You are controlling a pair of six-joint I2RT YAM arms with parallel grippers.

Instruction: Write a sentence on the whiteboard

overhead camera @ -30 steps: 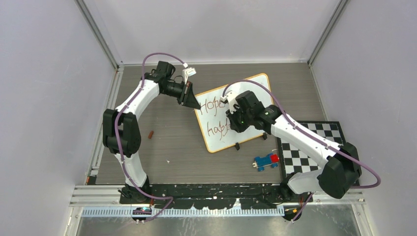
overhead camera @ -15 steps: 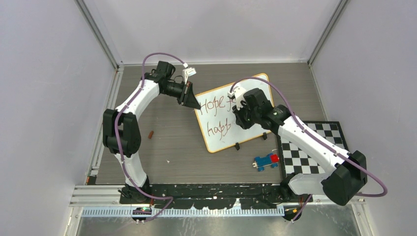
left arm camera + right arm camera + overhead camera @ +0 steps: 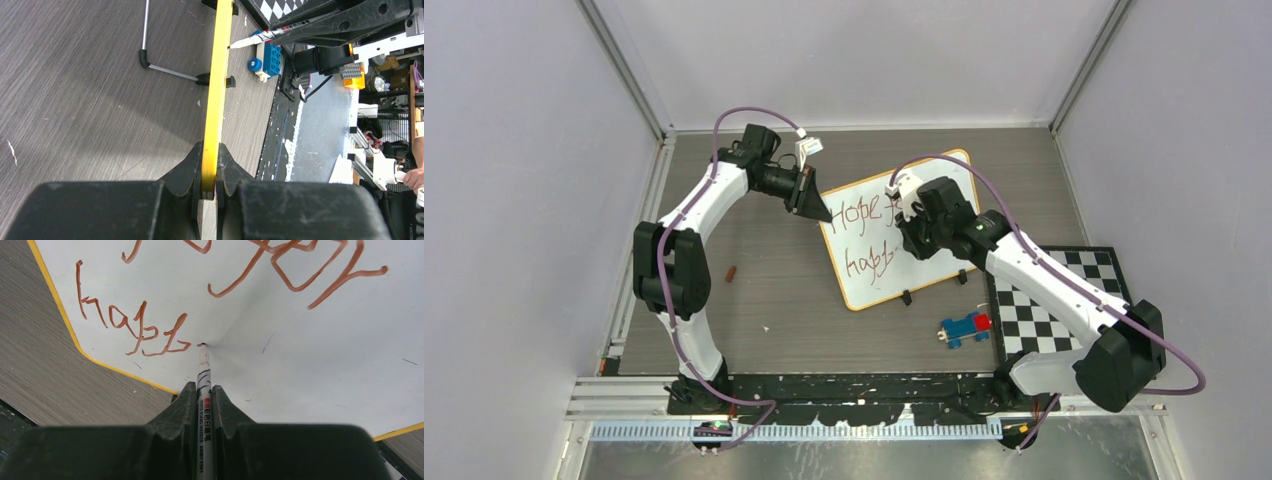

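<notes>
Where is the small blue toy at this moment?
In the top view, the blue toy lies right of centre, on the near side of the whiteboard and beside the left edge of the checkered mat.

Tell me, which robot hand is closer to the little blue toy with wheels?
Right. The right gripper holds a marker on the whiteboard, just beyond the blue wheeled toy. The left gripper pinches the whiteboard's left corner, farther away.
</notes>
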